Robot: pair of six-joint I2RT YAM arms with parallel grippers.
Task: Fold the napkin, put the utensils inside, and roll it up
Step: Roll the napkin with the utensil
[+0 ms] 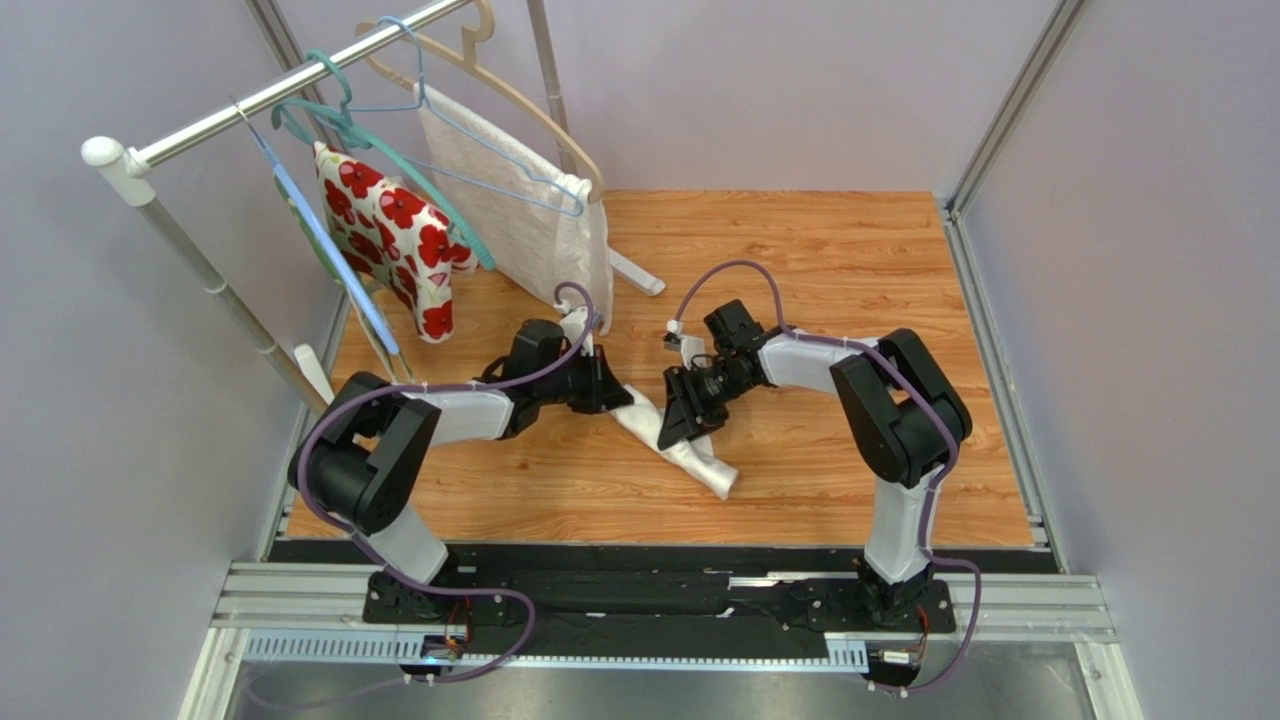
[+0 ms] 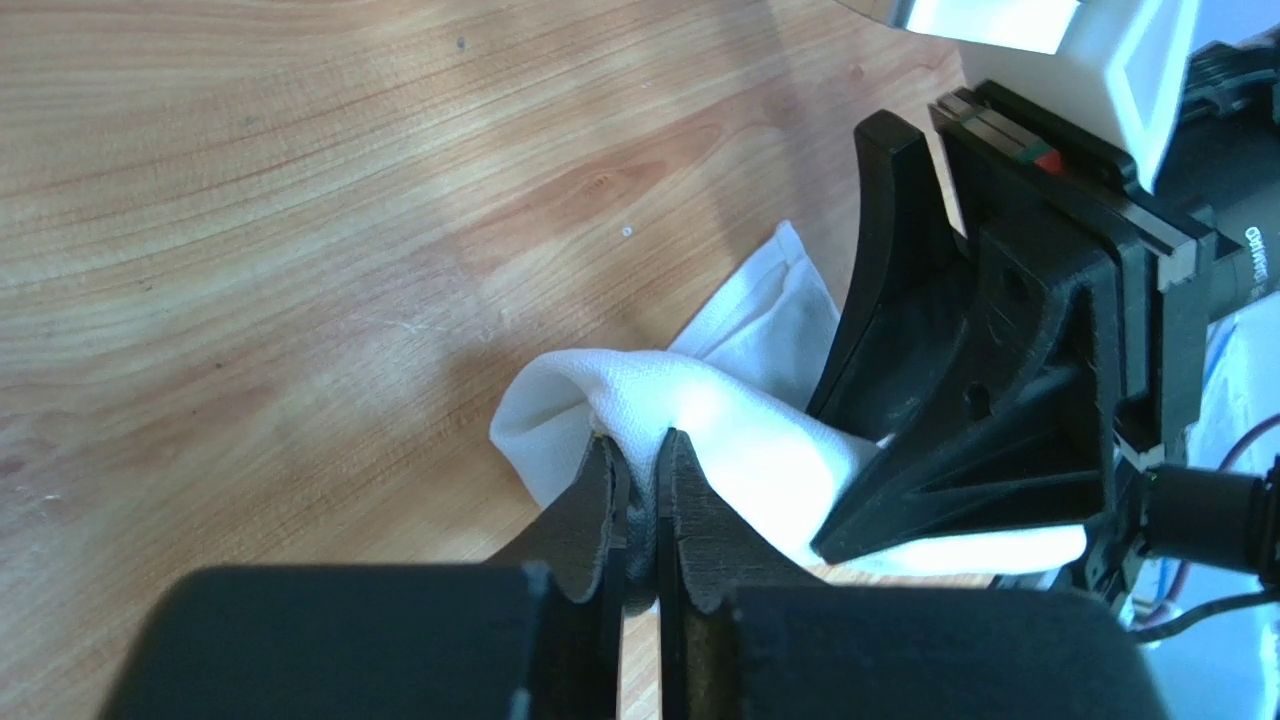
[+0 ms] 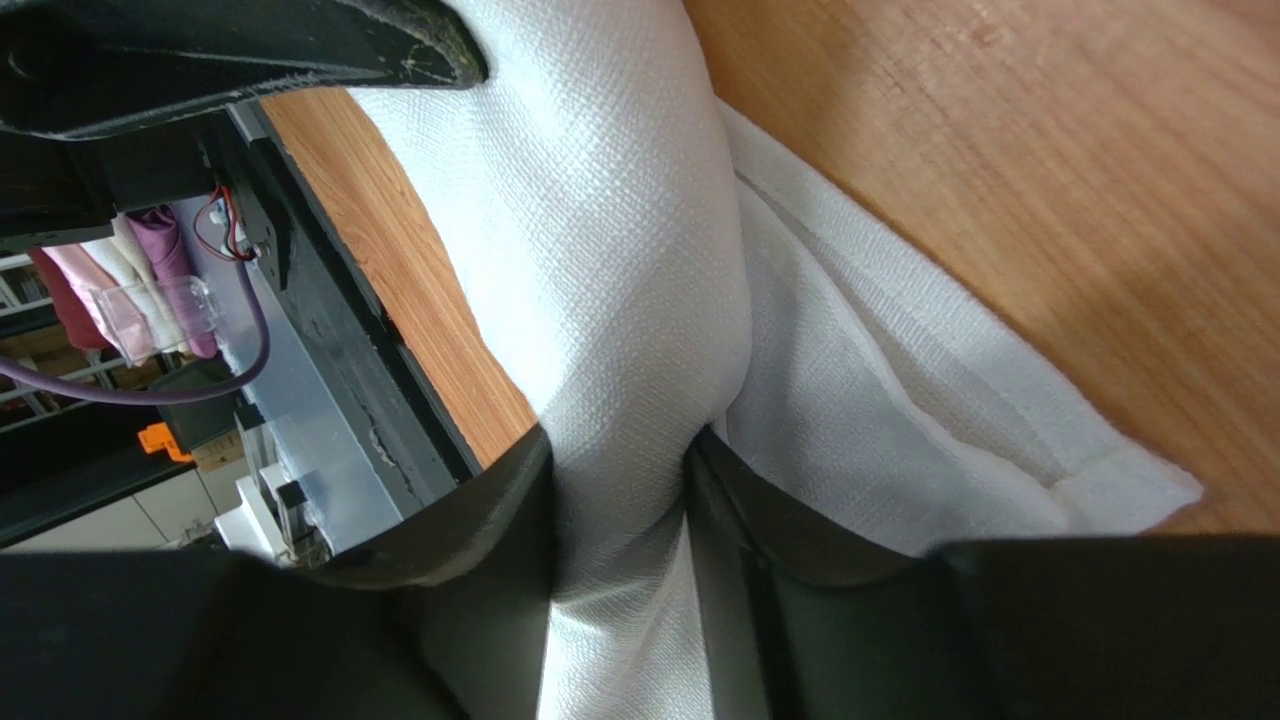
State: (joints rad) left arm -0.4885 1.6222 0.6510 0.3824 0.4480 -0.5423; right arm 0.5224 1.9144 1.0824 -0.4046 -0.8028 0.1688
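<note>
**Inspector:** Position of the large off-white soft cloth napkin?

**Operator:** Gathered into a long narrow bundle. It lies diagonally on the light-brown wooden surface, between the two arms.

**Inspector:** Left end effector?

**Operator:** Closed, pinching a raised fold at one end of the napkin.

**Inspector:** Right end effector?

**Operator:** Clasped around a thicker run of the same cloth, which fills the gap and touches both fingers.

**Inspector:** The dark-handled utensils?

**Operator:** Not visible in any view. Whether they sit inside the bundle cannot be told.

**Inspector:** Recommendation for the rolling step?

**Operator:** In my judgement, hold both grips level and turn them together so the bundle tightens evenly. A one-sided pull would likely skew or loosen it. Tuck the loose hemmed edge underneath
</note>
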